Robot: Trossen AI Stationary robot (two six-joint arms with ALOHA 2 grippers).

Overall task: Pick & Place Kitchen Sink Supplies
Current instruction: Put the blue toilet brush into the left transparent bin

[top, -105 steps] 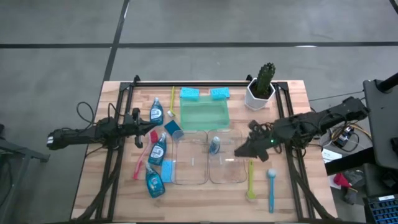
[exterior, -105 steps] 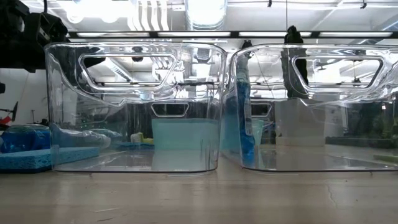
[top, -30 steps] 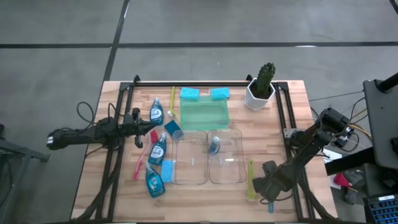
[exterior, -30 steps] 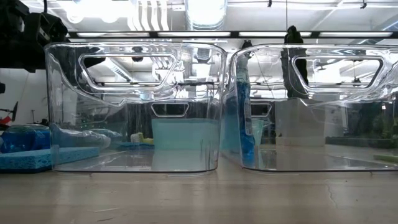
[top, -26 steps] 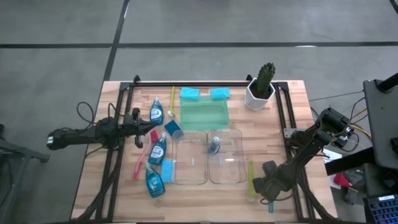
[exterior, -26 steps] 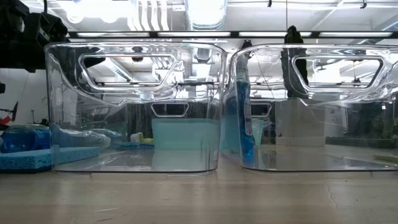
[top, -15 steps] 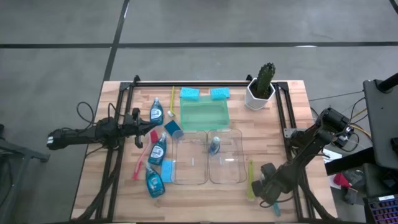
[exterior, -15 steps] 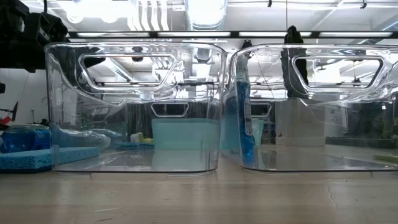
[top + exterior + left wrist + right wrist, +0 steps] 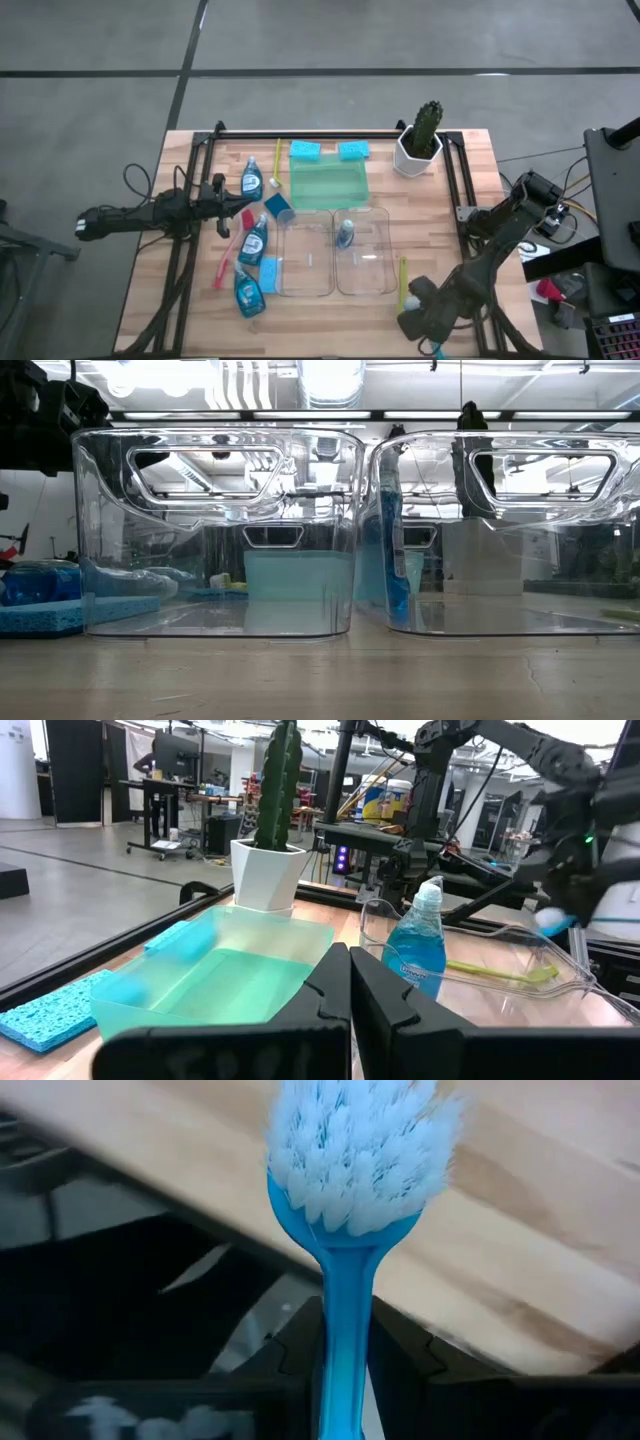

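My right gripper (image 9: 420, 318) hangs over the table's near right corner, shut on a blue brush (image 9: 345, 1280) with pale bristles (image 9: 360, 1150). A yellow-green brush (image 9: 403, 280) lies on the table just beyond it. One clear bottle of blue liquid (image 9: 345, 234) stands in the right clear bin (image 9: 380, 280). Three more bottles (image 9: 253, 238), several blue sponges (image 9: 305, 150) and a red-pink brush (image 9: 228, 255) lie on the left half. My left gripper (image 9: 350, 990) waits shut and level at the table's left side. My right gripper pinches the blue brush's handle (image 9: 345, 1345) between its two fingers, a short way below the bristle head. The fingers slant steeply down from above and lie across the handle. The brush is lifted clear of the table, and its handle end (image 9: 437, 347) sticks out past the gripper toward the near edge.
The left clear bin (image 9: 305, 260) stands beside the right one at mid-table, with a green tray (image 9: 328, 185) behind them. A cactus in a white pot (image 9: 420, 140) stands at the far right. Black rails (image 9: 455, 190) run along both sides of the table.
My right gripper has come down over the table at the near right and drifted toward the near edge, rolling as it went. The blue brush is now in its grip, off the wood where it lay.
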